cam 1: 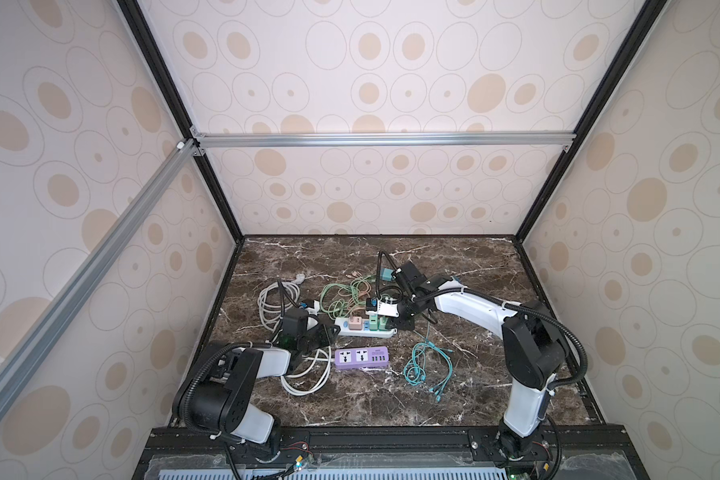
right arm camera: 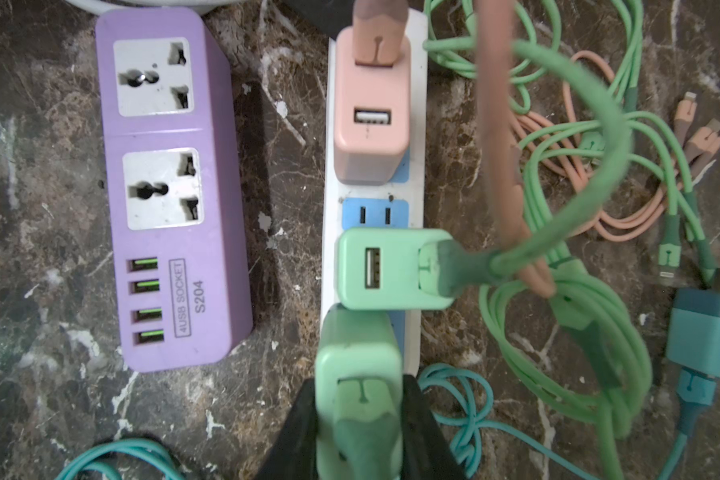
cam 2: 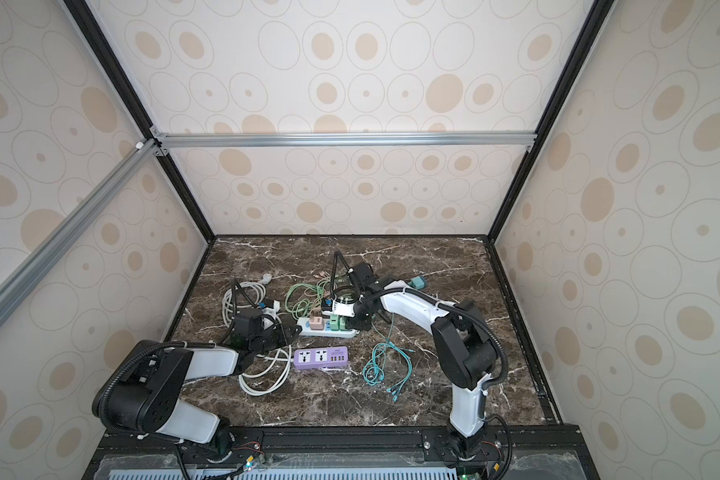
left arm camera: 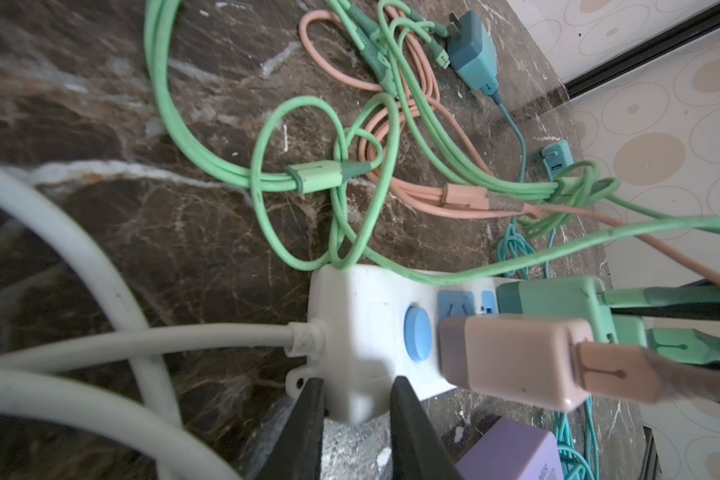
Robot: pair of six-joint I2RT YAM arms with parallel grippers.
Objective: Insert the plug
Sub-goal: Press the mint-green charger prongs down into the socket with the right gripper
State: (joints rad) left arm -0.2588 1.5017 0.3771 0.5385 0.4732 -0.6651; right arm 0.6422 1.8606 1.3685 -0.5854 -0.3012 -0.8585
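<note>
- Right gripper is clamped on the green plug, with one black jaw pressed to each flank. The plug's green cable runs back between the jaws.
- The green plug stands over the last socket of the white power strip, at the end away from the cord. Whether its prongs are fully home cannot be told.
- Just beside it on the strip sits a second green charger, USB port up, its cable leaving sideways.
- Next along the strip comes a free blue two-slot socket, then a pink charger plugged in near the round blue switch.
- Left gripper is closed on the cord-end corner of the white power strip, a jaw on either side of that corner.
- A thick white cord leaves that end and loops over the marble table.
- A purple power strip lies parallel to the white one, near it but apart. In both top views it is on the robot's side.
- Green cables and pink cables tangle on the far side of the white strip.
- A teal charger lies loose beyond them with its prongs bare.
- A coiled teal cable rests on the table near the purple strip, towards the right arm.
</note>
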